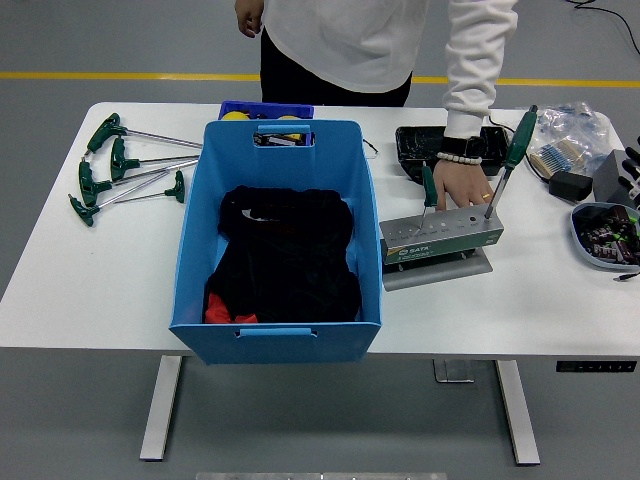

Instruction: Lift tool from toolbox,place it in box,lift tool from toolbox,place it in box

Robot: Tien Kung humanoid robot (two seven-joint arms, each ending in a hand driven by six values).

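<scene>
We see two green-handled screwdrivers (pixel 512 155) standing near-upright in the grey toolbox (pixel 441 237), right of the blue box (pixel 277 305). Right hand (pixel 632 165) barely shows at the right edge, grip unreadable; a person's hand (pixel 461 185) rests at the grey toolbox.

A white table (pixel 80 290) fills the middle of the frame, standing on pale metal legs (pixel 160 408) with a small control panel (pixel 596 366) under its lower right edge. Grey floor (pixel 60 420) surrounds it. A yellow line (pixel 120 76) crosses the floor along the top, and a black cable (pixel 612 22) trails at upper right.
</scene>
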